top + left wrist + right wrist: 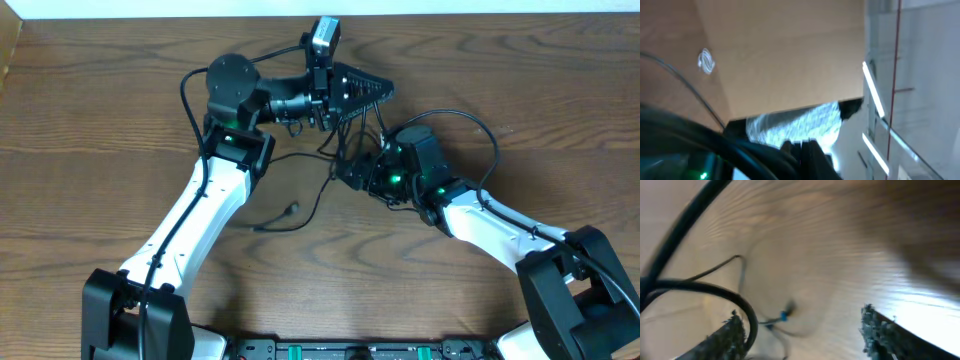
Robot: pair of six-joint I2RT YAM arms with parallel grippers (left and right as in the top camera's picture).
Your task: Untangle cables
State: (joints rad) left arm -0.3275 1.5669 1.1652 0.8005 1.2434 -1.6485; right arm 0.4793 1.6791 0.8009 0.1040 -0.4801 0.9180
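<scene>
The black cables (352, 140) hang in a tangle between my two grippers at the table's far middle. One thin cord trails left to a small plug end (293, 210) lying on the wood. My left gripper (384, 92) is raised and tilted, and cords hang down from its tips. In the left wrist view its fingers (805, 146) are pressed together. My right gripper (352, 177) sits low just below the tangle. In the right wrist view it (802, 332) is wide open, with a black cord (700, 287) curving past its left finger and a blue-tipped plug (784, 315) on the table between the fingers.
Thicker black wires (480, 135) loop from the right arm. The wooden table (120, 110) ends at a pale far edge (450, 8). A small pale looped thing (705, 61) lies on the wood in the left wrist view; I cannot tell what it is.
</scene>
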